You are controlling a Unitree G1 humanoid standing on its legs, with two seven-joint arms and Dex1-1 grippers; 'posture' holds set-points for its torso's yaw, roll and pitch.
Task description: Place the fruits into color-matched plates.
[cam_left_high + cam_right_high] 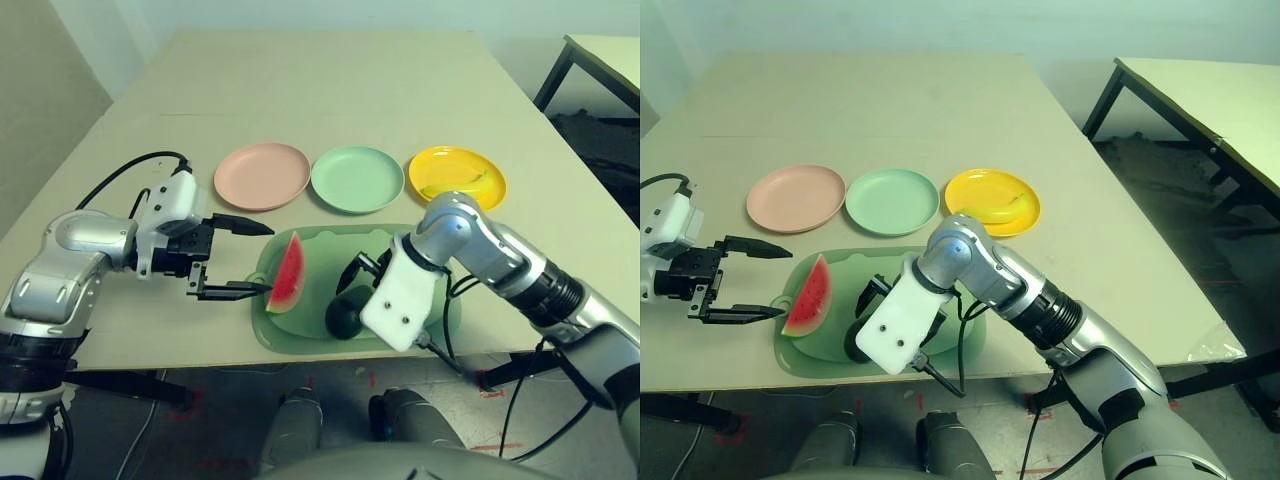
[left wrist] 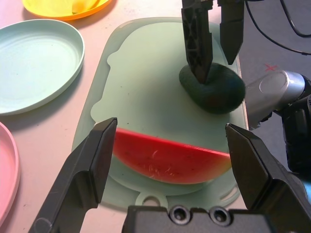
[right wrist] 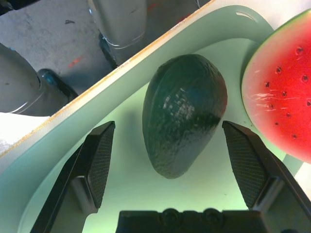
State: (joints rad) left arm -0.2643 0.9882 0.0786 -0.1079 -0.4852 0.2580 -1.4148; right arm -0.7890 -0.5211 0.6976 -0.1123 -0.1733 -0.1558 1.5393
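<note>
Both claws open, right claw (image 3: 165, 160) straddling avocado (image 3: 184, 114)

Both head eyes look forward and down from above the table (image 1: 330, 90), sharing the three plates and the cutting board (image 1: 315, 335) (the right eye sits a bit further right). The left wrist camera peers close along its fingers at the watermelon wedge (image 2: 170, 160). The right wrist camera hangs closer still over the avocado (image 3: 183, 114), seen by both wrist cameras.
</note>
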